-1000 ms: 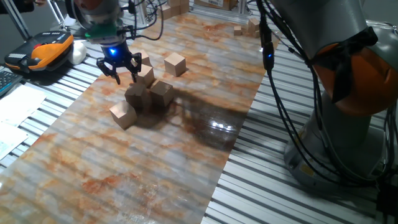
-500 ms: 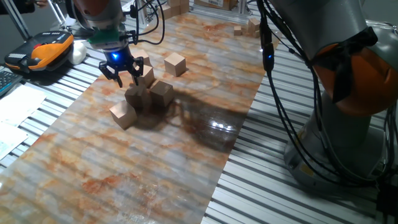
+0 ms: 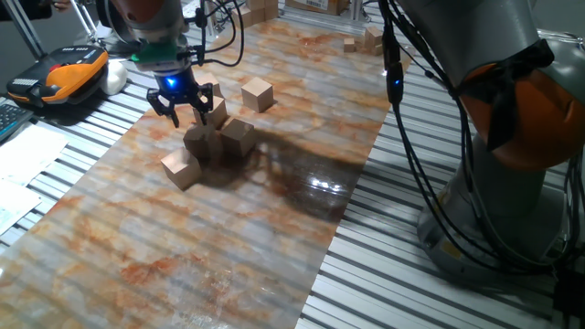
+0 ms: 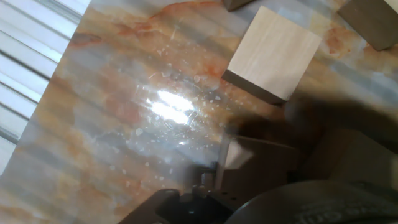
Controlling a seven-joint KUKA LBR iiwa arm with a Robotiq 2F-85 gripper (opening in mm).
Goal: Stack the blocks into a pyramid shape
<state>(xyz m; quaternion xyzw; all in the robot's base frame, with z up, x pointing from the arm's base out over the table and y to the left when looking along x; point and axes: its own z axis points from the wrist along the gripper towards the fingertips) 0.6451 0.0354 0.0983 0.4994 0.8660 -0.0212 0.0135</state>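
The gripper (image 3: 182, 101) hangs low over the far left part of the marbled mat (image 3: 274, 210), its dark fingers (image 3: 161, 102) spread apart with nothing seen between them, just above a tight cluster of wooden blocks (image 3: 212, 139). In that cluster one cube (image 3: 182, 168) sits nearest the mat's left edge, a second (image 3: 200, 142) just behind it, a third (image 3: 239, 135) on the right, and a fourth (image 3: 215, 112) partly hidden behind the fingers; whether any of them rests on top of another is hard to judge from this angle. A lone cube (image 3: 258, 93) stands apart, farther toward the far edge. Small wooden pieces (image 3: 363, 39) lie heaped near the mat's far right corner. Off the mat's left edge, on the slatted table (image 3: 430, 283), an orange and black handheld device (image 3: 59, 75) lies close to the gripper. The arm's grey and orange base (image 3: 507, 137) and black cables (image 3: 407, 137) crowd the right side. In the hand view a pale cube (image 4: 272, 54) lies on the mat, with dark shadow below it.
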